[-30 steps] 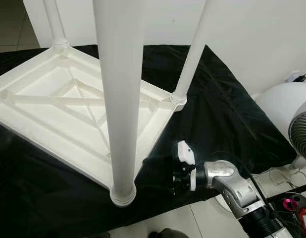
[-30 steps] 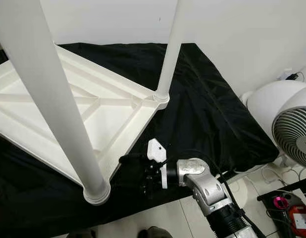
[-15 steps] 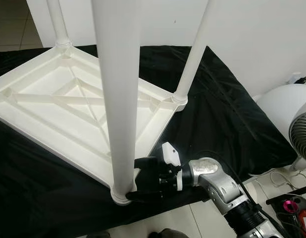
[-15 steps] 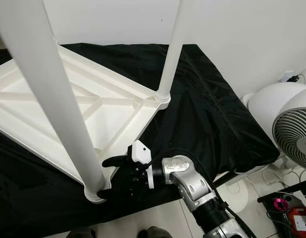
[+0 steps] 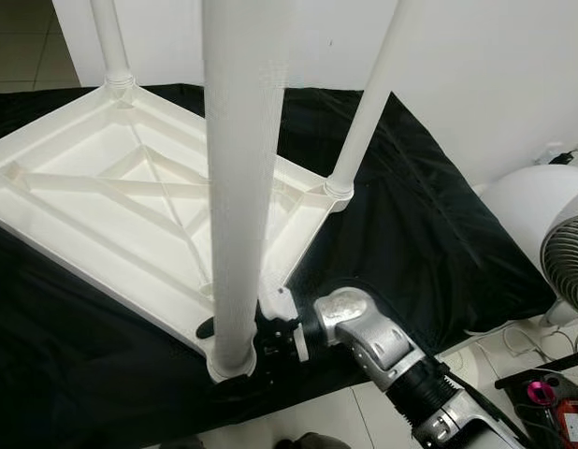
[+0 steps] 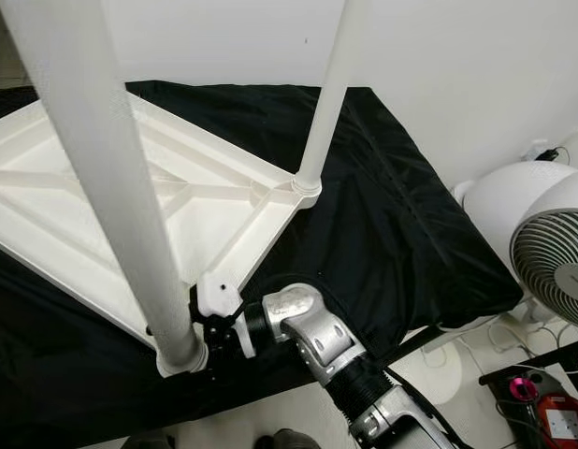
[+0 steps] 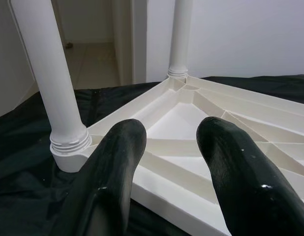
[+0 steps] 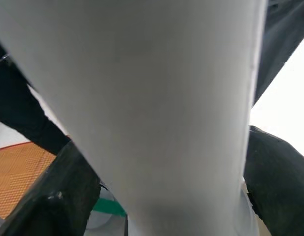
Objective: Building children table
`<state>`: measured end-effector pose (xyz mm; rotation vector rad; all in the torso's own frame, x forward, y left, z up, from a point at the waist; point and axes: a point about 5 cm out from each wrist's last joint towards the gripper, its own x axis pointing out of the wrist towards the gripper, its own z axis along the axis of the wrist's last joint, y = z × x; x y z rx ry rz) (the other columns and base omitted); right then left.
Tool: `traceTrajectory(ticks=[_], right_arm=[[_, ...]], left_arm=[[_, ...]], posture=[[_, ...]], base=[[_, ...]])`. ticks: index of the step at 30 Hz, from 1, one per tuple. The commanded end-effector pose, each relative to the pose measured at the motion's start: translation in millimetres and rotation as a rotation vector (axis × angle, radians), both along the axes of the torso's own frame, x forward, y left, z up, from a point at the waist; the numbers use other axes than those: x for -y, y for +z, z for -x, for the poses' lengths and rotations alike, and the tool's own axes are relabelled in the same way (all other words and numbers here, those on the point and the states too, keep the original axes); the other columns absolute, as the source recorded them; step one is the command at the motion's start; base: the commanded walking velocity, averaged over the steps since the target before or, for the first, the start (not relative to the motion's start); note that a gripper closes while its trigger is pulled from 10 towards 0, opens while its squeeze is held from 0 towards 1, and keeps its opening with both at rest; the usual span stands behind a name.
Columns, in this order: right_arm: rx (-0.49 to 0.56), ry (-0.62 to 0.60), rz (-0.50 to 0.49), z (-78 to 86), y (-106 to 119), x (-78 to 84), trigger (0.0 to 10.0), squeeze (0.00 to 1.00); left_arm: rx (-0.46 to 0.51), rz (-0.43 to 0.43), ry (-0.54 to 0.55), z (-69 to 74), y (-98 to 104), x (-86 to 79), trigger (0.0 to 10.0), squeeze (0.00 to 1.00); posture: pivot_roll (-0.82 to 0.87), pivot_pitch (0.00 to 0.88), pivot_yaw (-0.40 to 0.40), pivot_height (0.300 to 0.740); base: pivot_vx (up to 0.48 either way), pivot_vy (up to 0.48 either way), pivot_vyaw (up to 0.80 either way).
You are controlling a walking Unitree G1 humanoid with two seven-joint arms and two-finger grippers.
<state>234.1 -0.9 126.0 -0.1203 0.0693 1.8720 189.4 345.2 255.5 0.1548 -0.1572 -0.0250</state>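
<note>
A white plastic children's table [image 5: 102, 201] lies upside down on a black cloth [image 5: 411, 234], with its legs pointing up. The near leg [image 5: 240, 187] stands in the front corner socket. My right gripper [image 5: 223, 360] is at the base of this leg, open, with one black finger on each side of it. In the right wrist view the leg [image 8: 142, 98] sits close between the fingers [image 8: 58, 196]; whether they touch it is unclear. My left gripper [image 7: 171, 132] is open and holds nothing; it points at the table's underside near another leg [image 7: 48, 78].
Two more legs [image 5: 373, 94] [image 5: 109, 42] rise at the far corners. A white fan [image 6: 551, 253] stands on the tiled floor to the right, with cables and a pink object [image 5: 551, 393] near it. A white wall is close behind the cloth.
My right arm has reached left across the cloth. Its open fingers went from the bare cloth to either side of the near leg's base. The camera shifted slightly.
</note>
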Motion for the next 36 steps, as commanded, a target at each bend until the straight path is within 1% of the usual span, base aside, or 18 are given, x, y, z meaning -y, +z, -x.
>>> traceTrajectory(ticks=[1, 2, 3, 5, 10, 11, 12, 14, 16, 17, 18, 21, 24, 30, 31, 32, 34, 36], right_arm=[[0.014, 0.039, 0.014, 2.8, -0.7, -7.9, 10.0, 0.0], [0.025, 0.027, 0.004, -0.6, 1.9, -20.4, 10.0, 0.0], [0.025, 0.027, 0.004, -0.6, 1.9, -20.4, 10.0, 0.0], [0.031, 0.012, -0.007, -2.7, 3.1, -30.6, 10.0, 0.0], [0.031, 0.005, -0.012, -3.0, 3.5, -34.7, 10.0, 0.0], [0.037, -0.028, -0.048, -1.2, 4.7, -55.2, 10.0, 0.0], [0.037, -0.028, -0.048, -1.2, 4.7, -55.2, 10.0, 0.0], [0.044, -0.05, -0.068, 1.0, 5.2, -70.1, 10.0, 0.0], [0.044, -0.05, -0.068, 1.0, 5.2, -70.1, 10.0, 0.0], [0.038, -0.061, -0.076, 1.7, 5.7, -75.8, 10.0, 0.0], [0.038, -0.061, -0.076, 1.7, 5.7, -75.8, 10.0, 0.0], [0.056, -0.076, -0.09, 4.8, 7.6, -94.2, 10.0, 0.0], [0.058, -0.069, -0.093, 5.2, 8.4, -96.5, 10.0, 0.0], [0.088, -0.075, -0.087, 1.2, 5.0, -82.0, 10.0, 0.0], [0.107, -0.13, -0.102, -8.5, 6.7, -63.9, 10.0, 0.0], [0.128, -0.164, -0.107, -14.1, 8.2, -52.4, 10.0, 0.0], [0.128, -0.164, -0.107, -14.1, 8.2, -52.4, 10.0, 0.0], [0.154, -0.239, -0.125, -24.6, 13.7, -30.3, 10.0, 0.0]], left_arm=[[0.001, 0.009, 0.011, -1.9, -2.5, 1.8, 10.0, 0.0], [0.001, 0.015, 0.008, -2.9, -4.1, 2.8, 10.0, 0.0], [0.001, 0.015, 0.008, -2.9, -4.1, 2.8, 10.0, 0.0], [0.002, 0.021, 0.004, -3.3, -4.5, 2.9, 10.0, 0.0], [0.003, 0.023, 0.003, -3.4, -4.3, 2.6, 10.0, 0.0], [0.009, 0.026, 0.0, -4.5, -3.9, 2.2, 10.0, 0.0], [0.009, 0.026, 0.0, -4.5, -3.9, 2.2, 10.0, 0.0], [0.011, 0.025, -0.003, -5.5, -4.2, 2.3, 10.0, 0.0], [0.011, 0.025, -0.003, -5.5, -4.2, 2.3, 10.0, 0.0], [0.013, 0.029, -0.004, -6.2, -4.5, 2.4, 10.0, 0.0], [0.013, 0.029, -0.004, -6.2, -4.5, 2.4, 10.0, 0.0], [0.017, 0.036, -0.008, -9.1, -5.4, 1.5, 10.0, 0.0], [0.019, 0.038, -0.009, -10.2, -5.5, 1.3, 10.0, 0.0], [0.024, 0.04, -0.011, -11.8, -6.1, 0.9, 10.0, 0.0], [0.024, 0.046, -0.015, -13.2, -7.8, 1.4, 10.0, 0.0], [0.024, 0.05, -0.019, -14.0, -9.0, 2.4, 10.0, 0.0], [0.024, 0.05, -0.019, -14.0, -9.0, 2.4, 10.0, 0.0], [0.024, 0.054, -0.025, -15.4, -11.0, 4.2, 10.0, 0.0]], posture=[[0.16, 0.088, -0.103, 0.74], [0.16, 0.09, -0.104, 0.74], [0.16, 0.09, -0.104, 0.74], [0.15, 0.093, -0.107, 0.74], [0.15, 0.093, -0.107, 0.74], [0.15, 0.093, -0.109, 0.74], [0.15, 0.093, -0.109, 0.74], [0.15, 0.094, -0.108, 0.74], [0.15, 0.094, -0.108, 0.74], [0.15, 0.092, -0.109, 0.74], [0.15, 0.092, -0.109, 0.74], [0.15, 0.09, -0.109, 0.74], [0.15, 0.088, -0.11, 0.74], [0.14, 0.089, -0.108, 0.74], [0.13, 0.086, -0.105, 0.74], [0.13, 0.086, -0.104, 0.74], [0.13, 0.086, -0.104, 0.74], [0.13, 0.081, -0.104, 0.74]], base=[[0.0, 0.0, 0.0], [0.0, 0.0, 0.0], [0.0, 0.0, 0.0], [0.0, 0.0, 0.0], [0.0, 0.0, 0.0], [0.0, 0.0, 0.0], [0.0, 0.0, 0.0], [0.0, 0.0, 0.0], [0.0, 0.0, 0.0], [0.0, 0.0, 0.0], [0.0, 0.0, 0.0], [0.0, 0.0, 0.0], [0.0, 0.0, 0.0], [0.0, 0.0, 0.0], [0.0, 0.0, 0.0], [0.0, 0.0, 0.0], [0.0, 0.0, 0.0], [0.0, 0.0, 0.0]])
